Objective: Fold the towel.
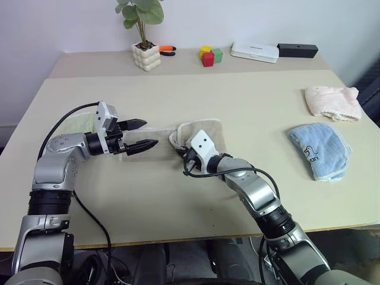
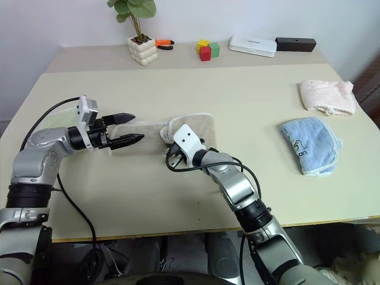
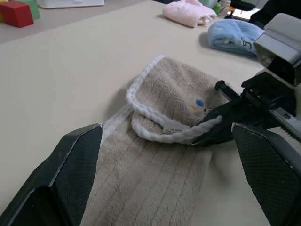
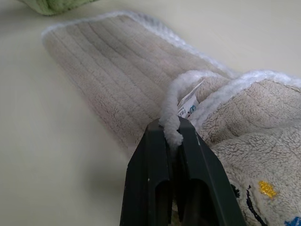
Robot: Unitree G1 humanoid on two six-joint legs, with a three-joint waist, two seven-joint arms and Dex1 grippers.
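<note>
Right gripper (image 4: 171, 134): nearest the lens in its own wrist view, its two black fingers are pinched on the white corded edging of the towel (image 1: 205, 133), at the corner beside the small label.
Towel position: centre of the left eye view, on the table (image 1: 237, 95); one end lies flat toward the left gripper, the other is turned over onto itself in a loose hump.
Left gripper (image 1: 139, 135): left of centre in the left eye view, fingers spread wide with nothing between them, hovering above the flat end of the towel.
Done: as I judge it, a first fold is under way, with the right-hand end carried partly back over the middle.
Left: the carried edge has not been laid down or lined up with the far end; the fold looks bunched and needs flattening, and any second fold is still to come.
Bystanders: pink towel (image 1: 332, 101) and blue towel (image 1: 317, 148) sit at the right, well apart.
</note>
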